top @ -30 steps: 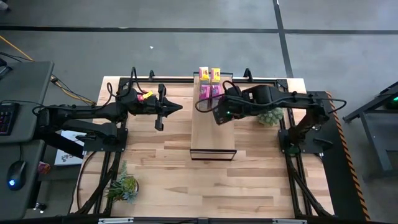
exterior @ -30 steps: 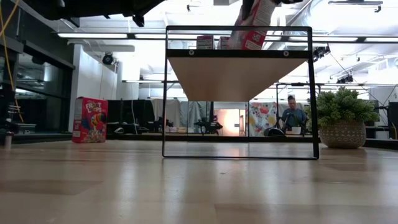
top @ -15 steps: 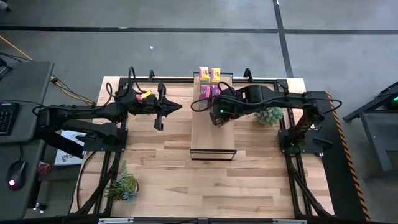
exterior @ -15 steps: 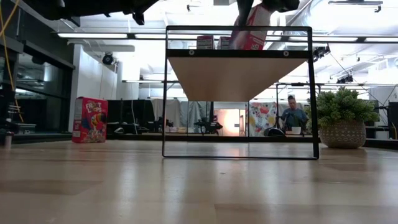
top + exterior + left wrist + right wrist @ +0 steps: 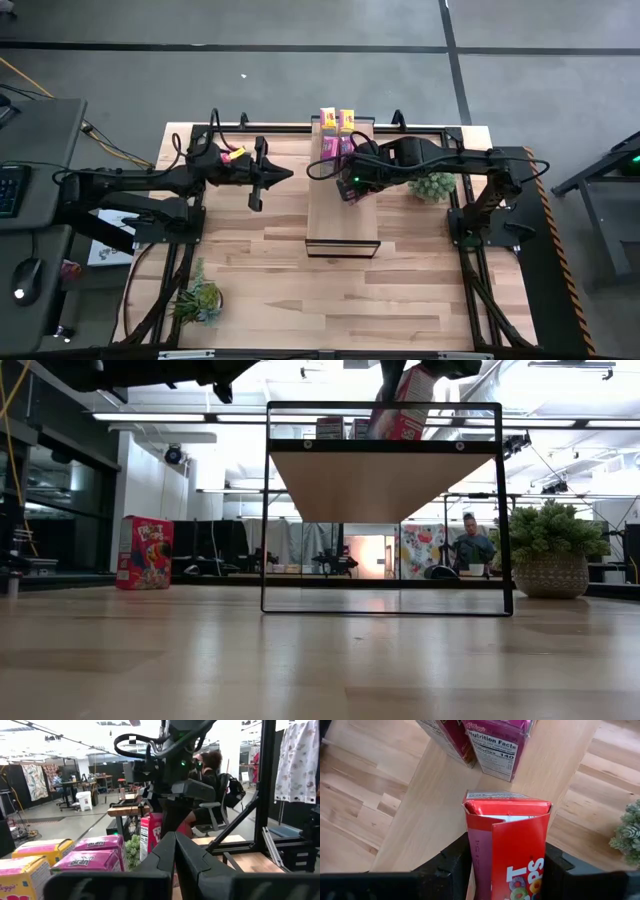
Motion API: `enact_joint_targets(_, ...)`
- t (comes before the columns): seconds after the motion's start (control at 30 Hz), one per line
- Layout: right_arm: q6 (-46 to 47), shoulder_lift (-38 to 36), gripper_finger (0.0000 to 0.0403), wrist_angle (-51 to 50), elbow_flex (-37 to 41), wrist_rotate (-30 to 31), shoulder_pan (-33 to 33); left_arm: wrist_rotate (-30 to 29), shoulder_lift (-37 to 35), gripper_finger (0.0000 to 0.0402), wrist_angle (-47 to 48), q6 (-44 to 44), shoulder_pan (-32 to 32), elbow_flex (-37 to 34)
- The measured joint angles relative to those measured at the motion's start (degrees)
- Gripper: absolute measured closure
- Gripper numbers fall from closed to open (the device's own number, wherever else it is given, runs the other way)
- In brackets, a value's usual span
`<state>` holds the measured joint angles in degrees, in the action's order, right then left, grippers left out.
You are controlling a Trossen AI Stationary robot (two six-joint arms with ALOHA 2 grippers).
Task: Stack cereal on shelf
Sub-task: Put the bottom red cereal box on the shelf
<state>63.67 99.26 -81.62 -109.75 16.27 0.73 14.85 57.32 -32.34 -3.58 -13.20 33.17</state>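
Red cereal box (image 5: 509, 851) clamped in right claw (image 5: 352, 186), now lower over shelf (image 5: 340, 215) than second ago, near pink boxes (image 5: 337, 148); placement judged imminent. Yellow boxes (image 5: 337, 120) at shelf's far end. Cardboard glossy, flap creased; shelf pale smooth wood, dark metal frame. Left claw (image 5: 260, 175) closed, empty, over worktop (image 5: 260, 270) left of shelf.

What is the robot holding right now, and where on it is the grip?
The right gripper holds a red cereal box by its two opposite sides, above the shelf. The left gripper is shut on nothing.
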Motion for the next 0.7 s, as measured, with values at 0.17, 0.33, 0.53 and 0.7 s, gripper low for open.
enact_joint_targets(0.17,-1.2,0.0,0.0249,0.0,0.0,-0.1,-0.8,0.0,0.0,0.0401,0.2,-0.5,0.2,0.0)
enact_joint_targets(0.33,-3.3,0.5,0.0246,0.1,0.0,0.1,-1.2,0.0,0.0,0.0402,0.2,0.0,0.2,0.0)
enact_joint_targets(0.53,-5.9,2.1,0.0211,0.4,0.0,-1.2,-1.1,0.0,0.0,0.0402,0.0,0.1,0.2,0.0)
enact_joint_targets(0.7,-8.3,2.7,0.0179,0.7,0.0,-0.6,-1.1,0.0,0.0,0.0401,0.0,0.2,0.2,0.0)
